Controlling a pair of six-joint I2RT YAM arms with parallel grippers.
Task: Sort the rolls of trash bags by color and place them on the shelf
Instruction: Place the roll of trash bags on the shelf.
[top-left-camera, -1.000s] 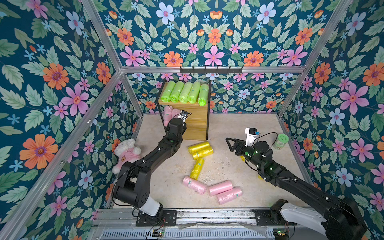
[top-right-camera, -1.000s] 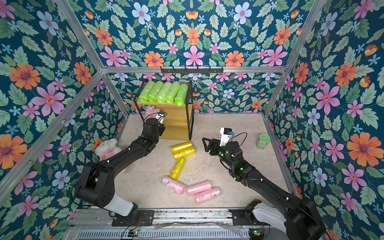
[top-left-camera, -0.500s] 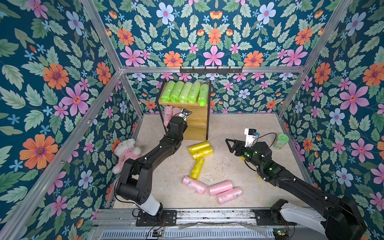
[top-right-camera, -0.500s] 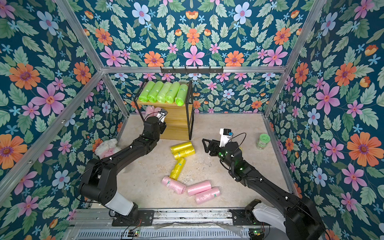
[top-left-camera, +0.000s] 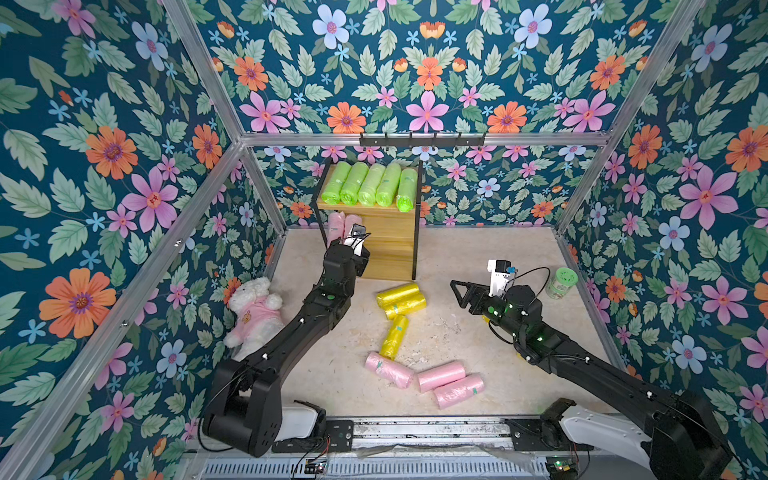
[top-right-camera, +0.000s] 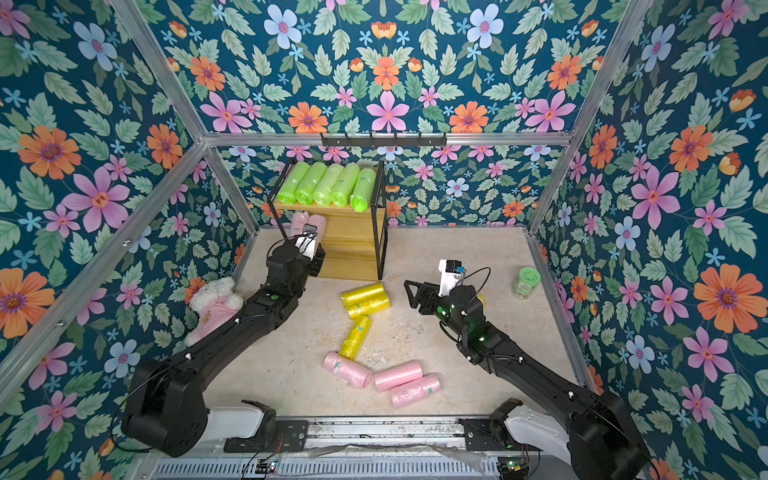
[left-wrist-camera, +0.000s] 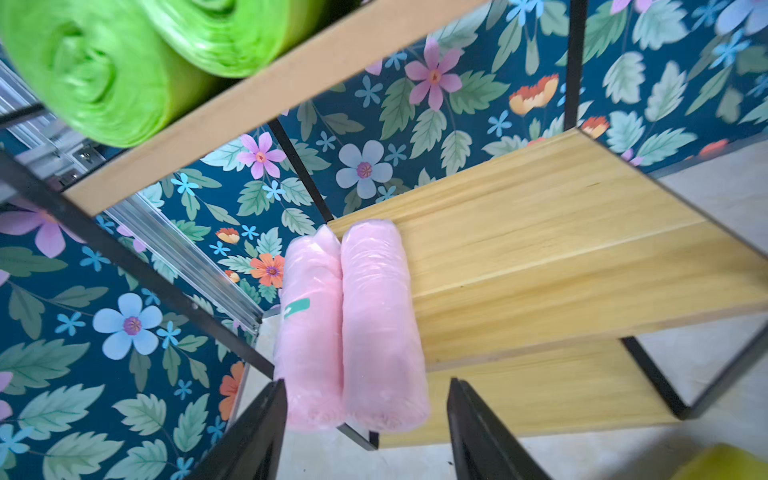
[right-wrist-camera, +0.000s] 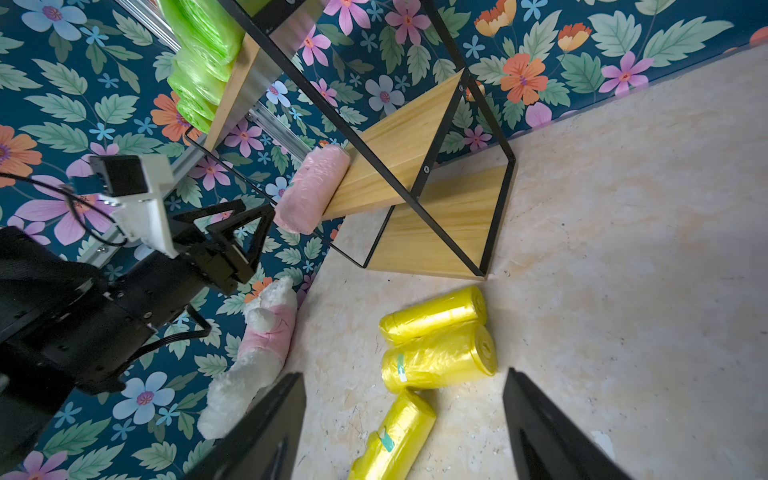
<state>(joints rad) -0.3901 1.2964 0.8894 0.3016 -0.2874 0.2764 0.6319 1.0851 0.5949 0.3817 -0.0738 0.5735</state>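
We list: green rolls (top-left-camera: 370, 184) filling the top board of the shelf (top-left-camera: 390, 226), a pink pair (left-wrist-camera: 353, 324) on its middle board, one colour per tier, before the empty, parted left claw (left-wrist-camera: 366, 384); yellow rolls (top-left-camera: 401, 299) and loose pink rolls (top-left-camera: 440, 376) on the bench (top-left-camera: 478, 257) near the parted right claw (right-wrist-camera: 403, 372).

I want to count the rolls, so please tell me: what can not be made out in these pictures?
- Yellow thing: both top views, mostly hidden under the right arm.
- Pink rolls on the shelf: both top views, partly covered by the left arm.
- Lowest board: left wrist view, mostly covered by the middle board.
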